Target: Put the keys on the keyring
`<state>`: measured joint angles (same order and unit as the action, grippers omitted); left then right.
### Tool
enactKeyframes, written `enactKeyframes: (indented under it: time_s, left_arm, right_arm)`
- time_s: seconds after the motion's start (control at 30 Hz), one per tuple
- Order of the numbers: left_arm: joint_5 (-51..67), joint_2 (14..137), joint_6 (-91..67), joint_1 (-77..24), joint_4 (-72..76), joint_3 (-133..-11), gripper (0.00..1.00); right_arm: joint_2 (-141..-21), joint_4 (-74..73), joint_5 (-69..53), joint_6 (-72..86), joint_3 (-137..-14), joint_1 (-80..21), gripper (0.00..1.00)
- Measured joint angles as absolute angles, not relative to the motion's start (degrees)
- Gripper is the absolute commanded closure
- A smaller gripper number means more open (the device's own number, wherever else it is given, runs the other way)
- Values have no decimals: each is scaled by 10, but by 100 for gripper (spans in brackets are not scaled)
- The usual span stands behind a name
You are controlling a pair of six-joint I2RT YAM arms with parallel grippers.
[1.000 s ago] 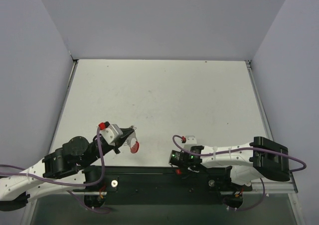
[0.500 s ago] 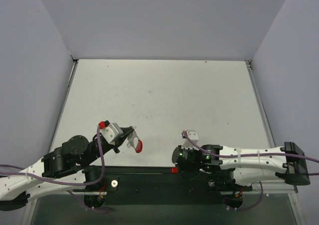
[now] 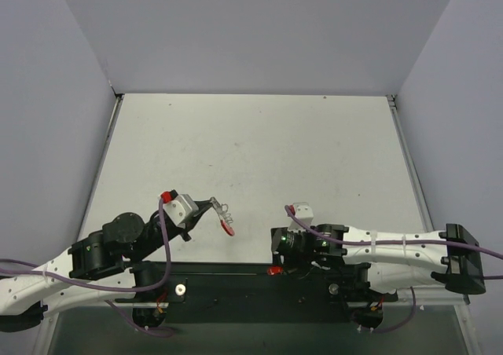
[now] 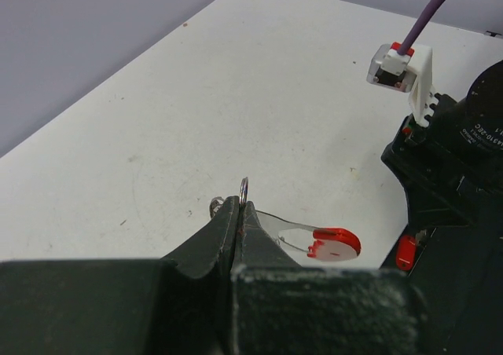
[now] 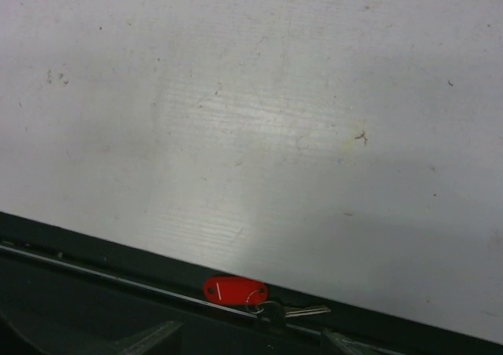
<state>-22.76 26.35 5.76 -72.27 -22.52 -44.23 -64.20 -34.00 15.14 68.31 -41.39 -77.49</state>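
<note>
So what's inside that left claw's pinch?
The left gripper pinches the keyring: a silver loop pokes out above the tips, and the red band sticks out beyond them. The bit clamped inside is hidden.

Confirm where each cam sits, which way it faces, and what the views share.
Top external: above and behind the bases, looking down on the table; both arms show, left hand pinching the keyring.
Left wrist: on the left arm, looking along its shut hand toward the right arm.
Right wrist: on the right arm, looking down at the table's near edge; only its fingertips show, bottom edge.
Shared: keyring in top and left wrist; key on the black strip in top and right wrist.
</note>
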Motion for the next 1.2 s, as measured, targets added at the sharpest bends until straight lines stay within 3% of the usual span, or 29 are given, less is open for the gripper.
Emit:
enactKeyframes:
  time_s: [0.1,0.17,0.37,0.67,0.9,1.0,1.2]
  left_arm:
    - [-230,264,62,-723,-225,-442,100]
    - [-232,265,64,-723,-225,-442,100]
    - [-237,267,66,-723,-225,-442,100]
    - [-240,265,67,-723,-230,-442,100]
    - [-243,264,67,-723,-235,-442,100]
    - [-243,264,67,-723,-236,-442,100]
    - [-249,264,72,-723,-239,-442,100]
  right_arm:
    - [-664,-323,135,672,-411,-775,33]
    - [-685,-309,123,670,-409,-775,41]
    - [-770,-259,89,664,-408,-777,42]
    - [-841,-232,66,667,-408,-777,53]
    - [-867,-216,65,677,-410,-776,77]
    - [-870,-209,64,682,-408,-777,100]
    - [-861,-206,64,688,-399,-777,100]
